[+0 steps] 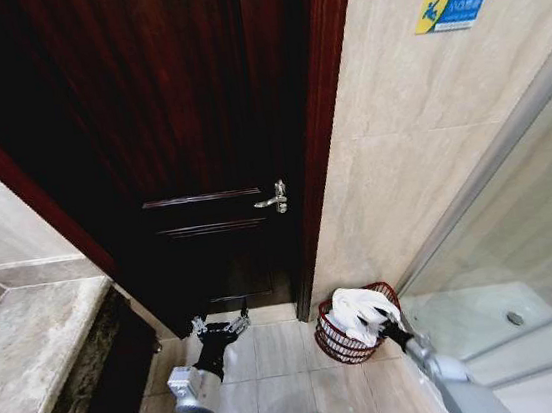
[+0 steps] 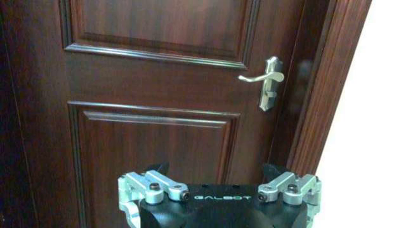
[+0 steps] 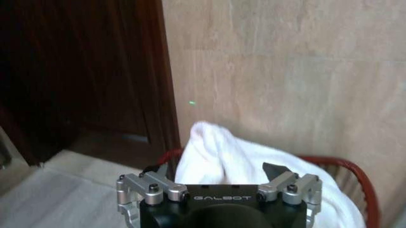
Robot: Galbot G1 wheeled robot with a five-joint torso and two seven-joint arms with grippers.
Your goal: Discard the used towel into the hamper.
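Head view: hamper [image 1: 335, 344] sits on the tiled floor [image 1: 276, 368] at about 5 o'clock in frame, tucked into the corner where the dark wooden door [image 1: 196, 126] frame meets the beige tiled wall [image 1: 420, 148]. Dark-red wire, ribbed, round.

White towel [image 1: 357, 309] is bunched in the hamper, heaped above the rim and draped over the near edge.

Right gripper [image 1: 390, 331]: at the hamper's rim, on its 3–4 o'clock side, touching or just beside the towel. In the right wrist view the right gripper [image 3: 216, 172] has its fingers spread apart, with the towel [image 3: 219, 154] bulging up between and just past them. Whether the pads actually touch cloth, can't tell. Not clamped on it. Red rim of the hamper [image 3: 352, 173] curves around behind the towel, against the wall [image 3: 285, 71].

Left gripper [image 1: 220, 324]: hanging low over the floor at 7 o'clock in the head view, well apart from the hamper, which lies off at its 3 o'clock. In the left wrist view the left gripper [image 2: 216, 172] faces the door [image 2: 159, 118], fingers apart, nothing between them. Silver lever door handle [image 2: 265, 80] is at 1 o'clock from it.

Stone countertop [image 1: 30, 337] at 8–9 o'clock in the head view. Glass shower partition [image 1: 522, 237] at 3–4 o'clock, just right of the hamper. Blue-and-yellow sign [image 1: 451, 8] on the wall at 1 o'clock.
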